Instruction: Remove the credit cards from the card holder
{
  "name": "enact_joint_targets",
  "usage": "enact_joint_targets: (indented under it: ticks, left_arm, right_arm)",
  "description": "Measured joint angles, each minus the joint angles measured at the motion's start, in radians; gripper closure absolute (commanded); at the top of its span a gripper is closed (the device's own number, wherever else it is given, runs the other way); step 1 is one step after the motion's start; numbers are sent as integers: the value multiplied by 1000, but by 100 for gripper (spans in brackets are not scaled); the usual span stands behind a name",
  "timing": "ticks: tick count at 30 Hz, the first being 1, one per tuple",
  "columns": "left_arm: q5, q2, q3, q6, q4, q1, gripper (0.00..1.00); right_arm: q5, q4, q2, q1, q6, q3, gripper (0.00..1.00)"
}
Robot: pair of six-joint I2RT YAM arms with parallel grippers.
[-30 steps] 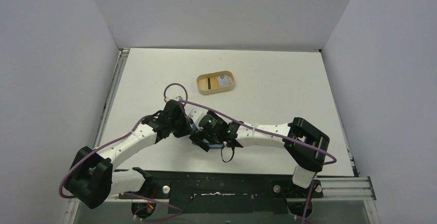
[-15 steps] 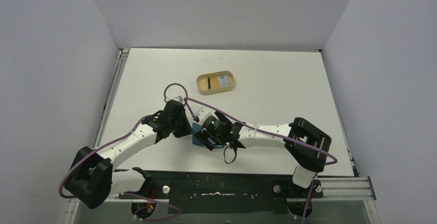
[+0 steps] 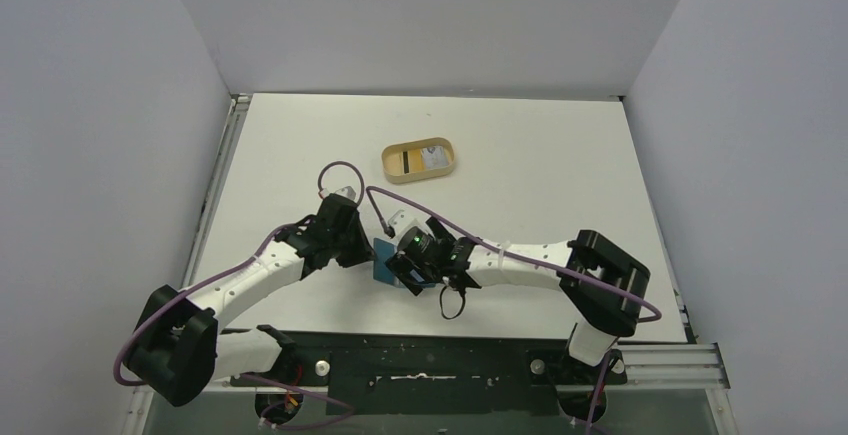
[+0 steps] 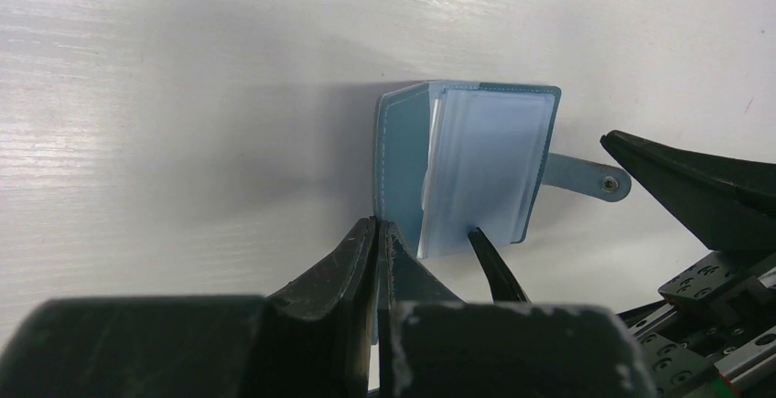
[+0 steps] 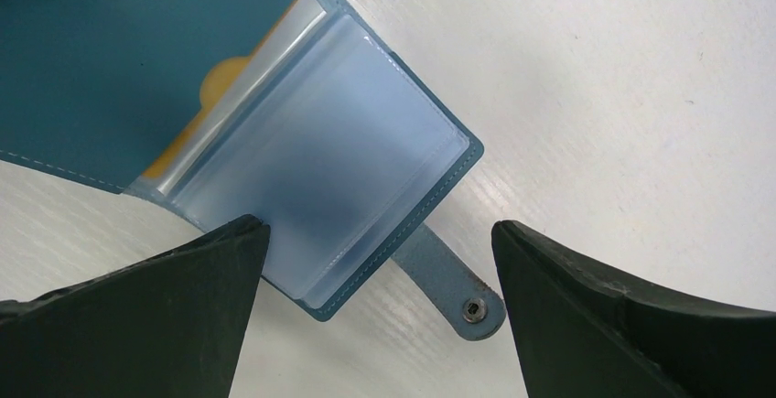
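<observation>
The teal card holder [image 4: 467, 174] lies open on the white table, its snap tab [image 4: 586, 177] sticking out. My left gripper [image 4: 377, 226] is shut on the holder's teal cover flap [image 4: 401, 169]. A white card edge [image 4: 427, 199] shows behind the light blue pocket page. In the right wrist view the pocket page [image 5: 329, 160] is folded out and something orange-yellow [image 5: 220, 80] shows in an inner pocket. My right gripper [image 5: 380, 229] is open, its jaws on either side of the holder's corner and tab [image 5: 458, 293]. In the top view both grippers meet at the holder [image 3: 383, 259].
A tan oval tray [image 3: 388, 158] stands at the back middle of the table with a card [image 3: 433, 158] lying in it. A purple cable [image 3: 335, 170] loops above the left arm. Grey walls close in the table on three sides.
My right gripper has drawn back to the right, and more of the teal holder now shows between the grippers. The left gripper has stayed in place.
</observation>
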Motion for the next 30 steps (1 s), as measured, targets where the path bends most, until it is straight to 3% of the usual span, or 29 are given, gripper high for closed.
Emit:
enact_joint_targets:
  ticks: [14,23,30]
  left_arm:
    - [23,-5,-174,-33,179,0,100]
    - [51,-37,-208,-48,312,3,100]
    - [76,-37,-225,-61,397,6,100]
  right_arm:
    - [50,-122,12,-58,56,129,0]
    - [-251,-23,-204,-195,129,113,2]
    - [-566,256,-204,-341,273,3,2]
